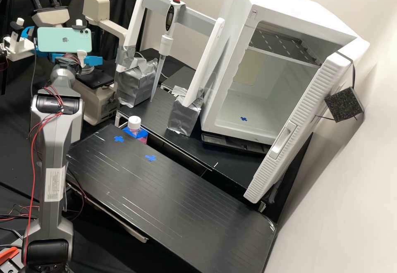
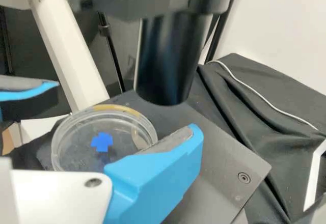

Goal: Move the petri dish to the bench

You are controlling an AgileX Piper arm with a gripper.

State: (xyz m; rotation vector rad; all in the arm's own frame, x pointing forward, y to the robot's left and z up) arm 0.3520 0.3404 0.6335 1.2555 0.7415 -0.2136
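Note:
In the high view the gripper (image 1: 92,61) is at the microscope, partly behind the phone, with blue finger parts showing. The petri dish (image 1: 87,69) lies on the dark microscope stage just beyond it. The wrist view has the gripper (image 2: 126,107) open, its two blue fingers well apart. Between and beyond them the clear round petri dish (image 2: 76,150) rests flat on the stage, a blue cross mark visible through it. One finger hides part of the dish's near rim. Whether that finger touches the dish, I cannot tell.
A black objective tube (image 2: 165,61) hangs over the stage (image 2: 224,158) close to the dish. The black bench (image 1: 165,198) carries two blue tape crosses, with a capped bottle (image 1: 134,123) behind. Farther right stand a pipette (image 1: 166,43) and an open white incubator (image 1: 248,103).

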